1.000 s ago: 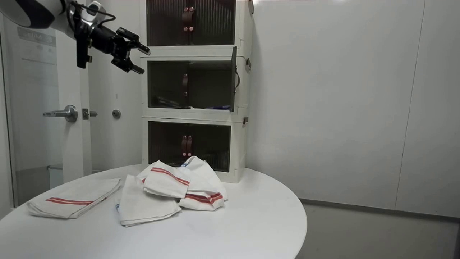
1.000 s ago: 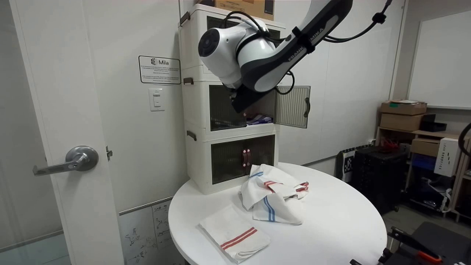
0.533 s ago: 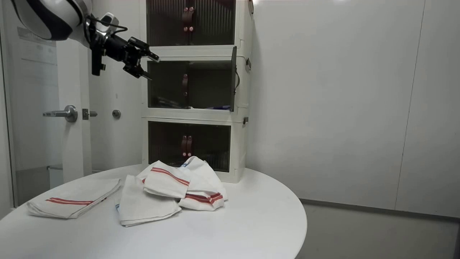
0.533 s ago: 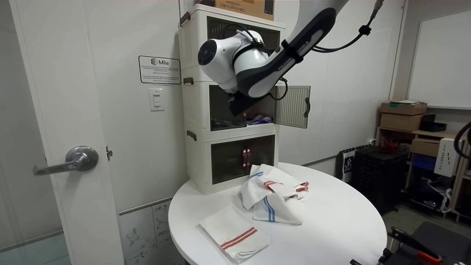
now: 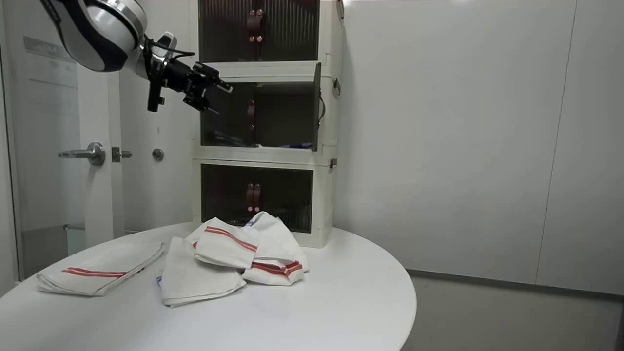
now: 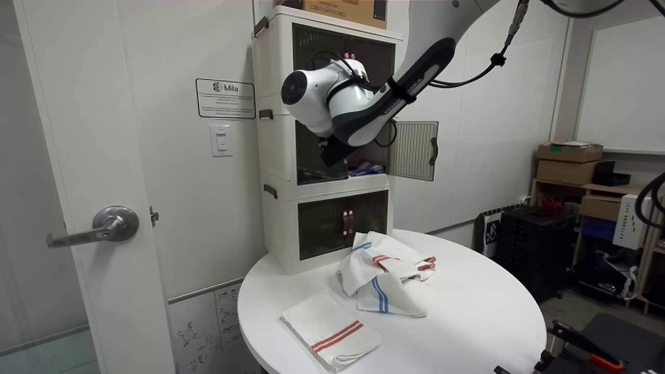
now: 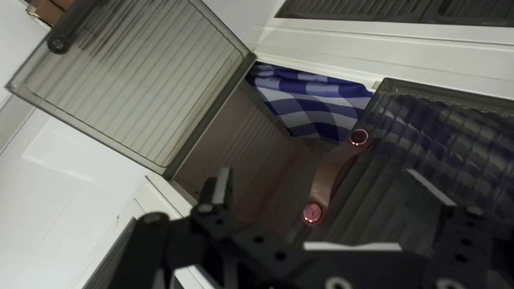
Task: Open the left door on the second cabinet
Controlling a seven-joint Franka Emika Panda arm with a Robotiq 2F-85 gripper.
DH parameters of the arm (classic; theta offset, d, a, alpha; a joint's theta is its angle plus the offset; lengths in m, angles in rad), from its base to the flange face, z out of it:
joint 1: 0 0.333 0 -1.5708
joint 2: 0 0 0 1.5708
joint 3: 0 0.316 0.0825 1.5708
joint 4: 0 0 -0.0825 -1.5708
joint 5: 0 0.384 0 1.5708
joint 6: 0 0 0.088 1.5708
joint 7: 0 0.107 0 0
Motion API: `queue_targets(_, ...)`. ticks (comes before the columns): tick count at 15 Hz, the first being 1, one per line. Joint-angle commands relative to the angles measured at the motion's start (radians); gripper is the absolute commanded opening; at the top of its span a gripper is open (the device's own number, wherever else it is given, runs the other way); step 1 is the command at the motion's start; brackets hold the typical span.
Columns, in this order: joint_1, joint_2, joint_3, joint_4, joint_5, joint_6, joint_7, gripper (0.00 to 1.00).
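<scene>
Gripper (image 5: 224, 101): jaws apart, holding nothing.
Left door (image 7: 441, 136): shut, on second cabinet (image 5: 263, 154); right door (image 7: 136, 84) swung open.
Its strap handle (image 7: 326, 174): ahead of gripper, lined up between jaws in wrist view, not touching; long axis upright; probable grasp target.

In an exterior view, a white wall (image 6: 499, 145) backs the bench (image 6: 483, 311), and wooden shelving (image 6: 597, 187) stands beyond its right edge.

Robotics lab, white robot arm (image 6: 358, 111) hung with black cables (image 6: 497, 59), black-bordered Mila sign (image 6: 225, 98) on the wall (image 6: 200, 182), low whiteboard (image 6: 205, 324) with handwritten scrawl, printed black-and-white square pattern (image 6: 491, 234) beside a black wheeled case (image 6: 532, 249), cardboard boxes (image 6: 569, 154) on shelving (image 6: 648, 272), all in an exterior view
</scene>
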Motion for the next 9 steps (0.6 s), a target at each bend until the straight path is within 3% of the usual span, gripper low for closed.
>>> queue_targets(1, 0.001, 0.073, -0.025, 0.097, -0.034, 0.047, -0.014, 1.0)
queue_targets(9, 0.002, 0.166, -0.063, 0.217, -0.024, 0.042, -0.028, 1.0)
